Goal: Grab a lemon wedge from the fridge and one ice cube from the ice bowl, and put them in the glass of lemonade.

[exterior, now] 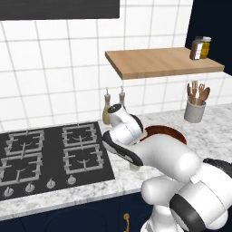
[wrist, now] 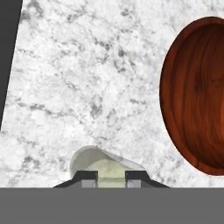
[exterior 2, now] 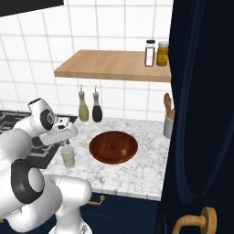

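Your gripper [exterior 2: 67, 142] hangs directly over the glass of lemonade [exterior 2: 68, 158], its two dark fingertips [wrist: 89, 176] parted much narrower than the tumbler's mouth in the hand view, with a clear ice cube held between them and the pale liquid below. You can see the glass [wrist: 104, 164] standing upright on the marble counter [wrist: 87, 78], just beside the edge of the black cooktop [exterior: 50, 156]. In the left base view your own forearm covers most of it, leaving a sliver near the hob's corner.

Near the glass, on the side away from the cooktop, sits the ice bowl [exterior 2: 113, 146], a wide glossy reddish-brown dish; you cannot make out any ice in it from these angles. Its rim [exterior: 165, 130] peeks past your arm in the left base view, and its curved wall [wrist: 197, 94] takes the edge of the hand view.

Behind, against the white tiled wall, two slim oil bottles [exterior 2: 89, 106] stand side by side. A grey utensil crock [exterior: 195, 110] with wooden spoons sits further along the counter. Above, a wooden shelf [exterior 2: 114, 65] carries two small jars [exterior 2: 156, 53]. A navy cabinet door [exterior 2: 201, 114] with a gold handle fills the near side of the right base view.
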### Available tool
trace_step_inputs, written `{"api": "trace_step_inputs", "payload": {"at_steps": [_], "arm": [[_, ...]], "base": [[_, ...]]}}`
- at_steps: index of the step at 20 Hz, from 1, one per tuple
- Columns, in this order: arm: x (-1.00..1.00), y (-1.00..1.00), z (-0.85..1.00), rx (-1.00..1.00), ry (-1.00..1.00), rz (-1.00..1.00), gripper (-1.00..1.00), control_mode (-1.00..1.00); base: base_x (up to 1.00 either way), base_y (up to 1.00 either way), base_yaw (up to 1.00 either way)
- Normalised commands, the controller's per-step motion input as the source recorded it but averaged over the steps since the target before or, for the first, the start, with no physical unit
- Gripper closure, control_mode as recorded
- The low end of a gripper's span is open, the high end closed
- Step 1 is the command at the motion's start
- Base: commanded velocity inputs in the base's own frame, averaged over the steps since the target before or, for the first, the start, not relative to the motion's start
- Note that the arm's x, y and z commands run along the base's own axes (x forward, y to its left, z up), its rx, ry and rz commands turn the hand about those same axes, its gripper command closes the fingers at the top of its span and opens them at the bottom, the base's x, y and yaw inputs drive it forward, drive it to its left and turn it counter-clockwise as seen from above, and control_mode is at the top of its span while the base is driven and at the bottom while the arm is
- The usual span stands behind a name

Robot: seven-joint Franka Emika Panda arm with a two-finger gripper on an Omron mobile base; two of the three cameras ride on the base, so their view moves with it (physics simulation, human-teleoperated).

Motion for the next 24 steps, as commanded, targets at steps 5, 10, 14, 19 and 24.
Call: {"api": "trace_step_inputs", "payload": {"at_steps": [5, 10, 14, 19, 24], "arm": [[0.22, -0.03, -0.29, -0.11, 0.03, 0.03, 1.00, -1.00], [0.21, -0.01, -0.23, -0.03, 0.03, 0.04, 1.00, -1.00], [-0.10, -0.27, -0.06, 0.00, 0.01, 0.03, 1.00, -1.00], [-0.25, -0.12, 0.00, 0.00, 0.00, 0.01, 1.00, -1.00], [-0.24, 0.00, 0.09, 0.00, -0.01, 0.00, 1.00, -1.00]], "base": [[0.00, 0.00, 0.00], [0.00, 0.00, 0.00], [0.00, 0.00, 0.00], [0.00, 0.00, 0.00], [0.00, 0.00, 0.00]]}}
